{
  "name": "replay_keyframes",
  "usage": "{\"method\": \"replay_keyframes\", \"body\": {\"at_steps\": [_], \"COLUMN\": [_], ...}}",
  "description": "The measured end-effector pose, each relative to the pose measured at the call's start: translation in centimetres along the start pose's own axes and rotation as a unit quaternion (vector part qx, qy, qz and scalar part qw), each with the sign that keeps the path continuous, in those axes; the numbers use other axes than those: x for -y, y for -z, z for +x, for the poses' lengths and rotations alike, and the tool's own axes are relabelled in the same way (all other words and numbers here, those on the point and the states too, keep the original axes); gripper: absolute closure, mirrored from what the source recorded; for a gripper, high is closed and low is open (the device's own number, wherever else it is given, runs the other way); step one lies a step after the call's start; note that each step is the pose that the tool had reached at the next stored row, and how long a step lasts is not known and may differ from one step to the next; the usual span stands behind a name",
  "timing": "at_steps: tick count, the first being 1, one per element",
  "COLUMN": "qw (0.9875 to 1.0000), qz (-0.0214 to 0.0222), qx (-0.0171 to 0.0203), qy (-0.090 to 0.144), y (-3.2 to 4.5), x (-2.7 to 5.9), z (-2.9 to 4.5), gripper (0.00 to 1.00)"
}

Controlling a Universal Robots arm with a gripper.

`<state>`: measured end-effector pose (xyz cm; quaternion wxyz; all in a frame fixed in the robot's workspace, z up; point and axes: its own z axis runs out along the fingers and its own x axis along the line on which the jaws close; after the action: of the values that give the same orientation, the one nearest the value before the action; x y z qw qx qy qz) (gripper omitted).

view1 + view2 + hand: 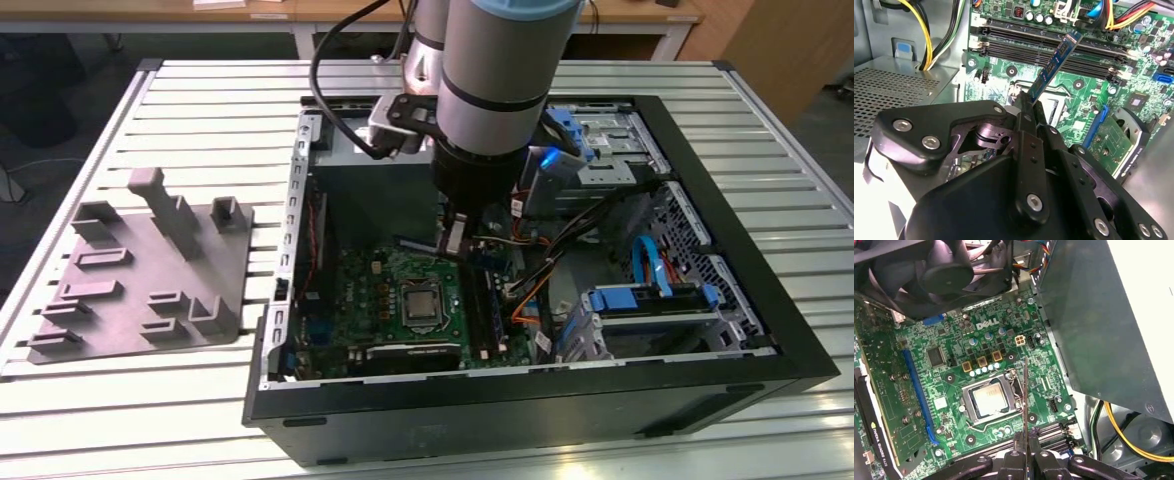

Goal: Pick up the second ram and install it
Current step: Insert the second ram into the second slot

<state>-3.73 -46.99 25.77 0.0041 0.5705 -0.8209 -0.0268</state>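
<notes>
My gripper (455,238) hangs inside the open computer case, over the green motherboard (380,300). It is shut on the second ram (1055,64), a thin blue-green stick that juts from between the fingers (1026,107). In the second wrist view the stick's far end lies over the long black memory slots (1014,46); I cannot tell whether it touches them. In the first wrist view the ram (1025,395) shows edge-on as a thin line rising from my gripper (1026,454), beside the processor socket (988,401).
The black case wall (534,400) rings the board. Blue drive cages (645,298) and cables crowd the exterior view's right. Yellow cables (925,37) run by a metal box. A fan (949,270) overhangs the board. A grey fixture tray (140,270) lies on the slatted table.
</notes>
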Motion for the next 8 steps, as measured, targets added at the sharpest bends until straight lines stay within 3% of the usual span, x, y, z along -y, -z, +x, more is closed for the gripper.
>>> {"method": "replay_keyframes", "body": {"at_steps": [8], "qw": [0.9998], "qz": [0.0008], "qx": [0.0004], "qy": [-0.021], "y": [-0.04], "x": [0.0], "z": [0.0], "gripper": [0.86]}}
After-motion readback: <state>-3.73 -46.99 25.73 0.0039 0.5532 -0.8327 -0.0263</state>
